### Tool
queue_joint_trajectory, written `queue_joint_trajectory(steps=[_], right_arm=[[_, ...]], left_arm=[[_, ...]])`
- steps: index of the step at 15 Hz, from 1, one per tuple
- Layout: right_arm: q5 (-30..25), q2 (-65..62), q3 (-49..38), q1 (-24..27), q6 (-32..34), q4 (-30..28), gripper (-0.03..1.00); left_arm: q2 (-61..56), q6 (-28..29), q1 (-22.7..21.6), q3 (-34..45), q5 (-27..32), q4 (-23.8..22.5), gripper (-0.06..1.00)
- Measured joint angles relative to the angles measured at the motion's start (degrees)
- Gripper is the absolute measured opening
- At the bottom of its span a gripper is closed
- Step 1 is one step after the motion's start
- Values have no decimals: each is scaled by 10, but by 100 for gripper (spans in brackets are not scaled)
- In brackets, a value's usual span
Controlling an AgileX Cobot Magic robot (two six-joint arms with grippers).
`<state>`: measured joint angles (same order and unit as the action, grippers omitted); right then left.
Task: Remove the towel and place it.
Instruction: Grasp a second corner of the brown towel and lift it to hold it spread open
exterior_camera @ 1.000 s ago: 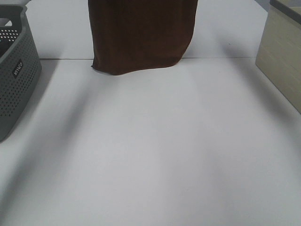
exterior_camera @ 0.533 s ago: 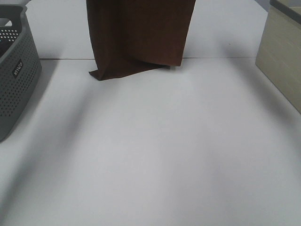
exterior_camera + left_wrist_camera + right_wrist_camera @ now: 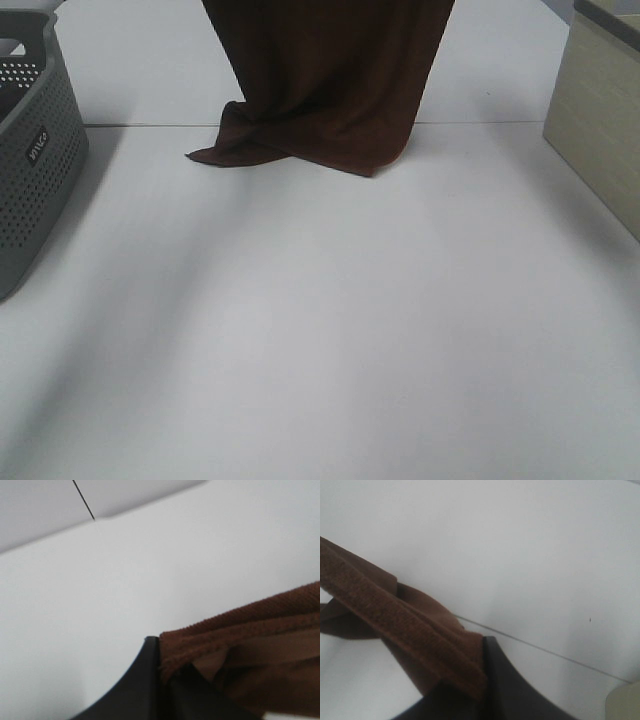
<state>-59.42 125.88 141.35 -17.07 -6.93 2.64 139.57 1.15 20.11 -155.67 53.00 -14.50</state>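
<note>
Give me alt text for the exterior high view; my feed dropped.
A dark brown towel hangs from above the frame over the far middle of the white table, its lower end crumpled on the surface. A grey perforated basket stands at the left edge and a beige box at the right edge.

Nubbly terry towel (image 3: 330,90) — matt, perforated plastic basket (image 3: 30,200).

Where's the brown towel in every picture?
Exterior high: the towel hangs at the top middle, its bottom bunched on the white table.
Left wrist: close up, its edge pinched at the left gripper.
Right wrist: close up, its edge pinched at the right gripper.
Shared landmark: the thin dark seam across the table.
</note>
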Motion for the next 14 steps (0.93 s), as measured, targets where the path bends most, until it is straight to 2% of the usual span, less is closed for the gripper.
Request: queue_joint_trajectory(steps=[2, 3, 6, 9, 10, 11, 14], right_arm=[[-60, -28, 0, 0, 0, 33, 1], [-83, -36, 1, 0, -1, 49, 1], [-99, -50, 2, 0, -4, 73, 1], [-104, -78, 2, 0, -4, 86, 1], [-103, -98, -7, 0, -4, 96, 1], [-103, -146, -62, 0, -4, 120, 1], [-103, -209, -159, -1, -4, 129, 1]], left_arm=[[-38, -16, 1, -1, 109, 30, 0], [-55, -22, 1, -2, 139, 32, 0], [-90, -29, 1, -2, 159, 34, 0], [-117, -29, 1, 8, 163, 61, 0], [-141, -29, 1, 35, 163, 68, 0], [-209, -22, 1, 123, 163, 81, 0], [-316, -8, 13, 268, 162, 92, 0]])
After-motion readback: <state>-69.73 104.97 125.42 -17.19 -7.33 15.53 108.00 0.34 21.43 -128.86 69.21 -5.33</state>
